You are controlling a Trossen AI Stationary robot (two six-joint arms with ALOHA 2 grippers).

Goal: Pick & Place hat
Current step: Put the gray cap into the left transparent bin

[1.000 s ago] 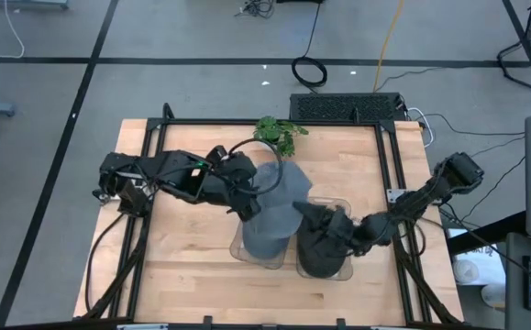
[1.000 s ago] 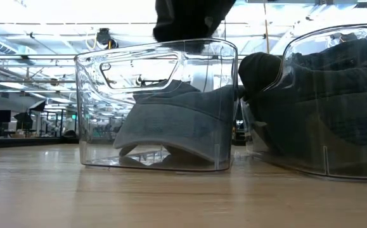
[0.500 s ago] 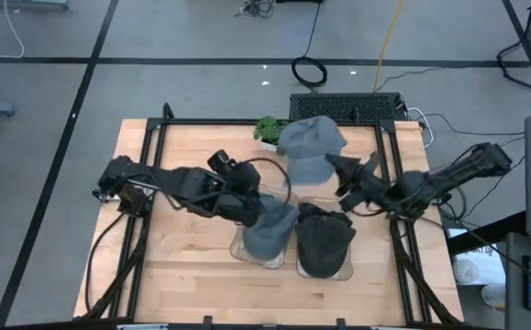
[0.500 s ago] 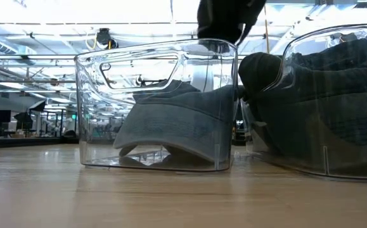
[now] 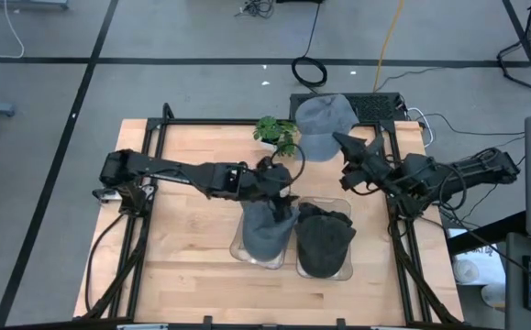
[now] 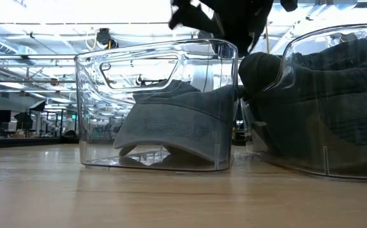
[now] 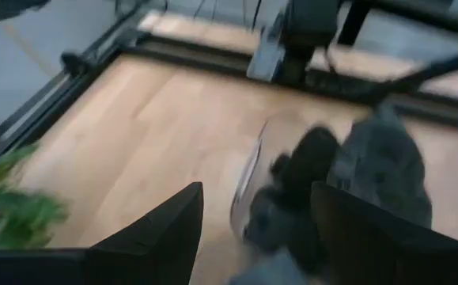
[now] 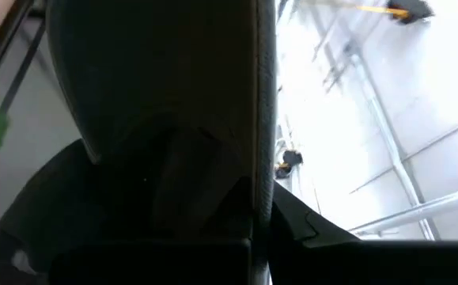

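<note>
A light grey hat (image 5: 323, 115) hangs in the air over the table's far edge, held by my right gripper (image 5: 346, 145), which is shut on it. In the right wrist view the hat (image 8: 157, 119) fills much of the picture. A second grey hat (image 5: 267, 229) lies in the clear left bin (image 6: 158, 104), and a dark hat (image 5: 325, 240) lies in the clear right bin (image 6: 322, 101). My left gripper (image 5: 282, 183) hovers open just above the left bin's far rim; its wrist view looks down on both bins past the open gripper (image 7: 256, 194). My right gripper holds the light grey hat by its rim (image 5: 337, 137), on the side facing the bins, coming at it from the table's right. The hat is lifted clear of the table and spreads out beyond the fingers toward the far edge. The hat itself hides the place of contact in the wrist view.
A small green plant (image 5: 278, 133) stands at the table's far edge, close to the lifted hat and to my left gripper. The two clear bins sit side by side near the table's middle front. Bare wood (image 5: 187, 257) lies to the left.
My right gripper has lifted the light grey hat off the bins and carried it up and toward the table's far edge. My left gripper has moved toward the table's right and down, over the left bin's far rim. The hats in the bins stayed put.
</note>
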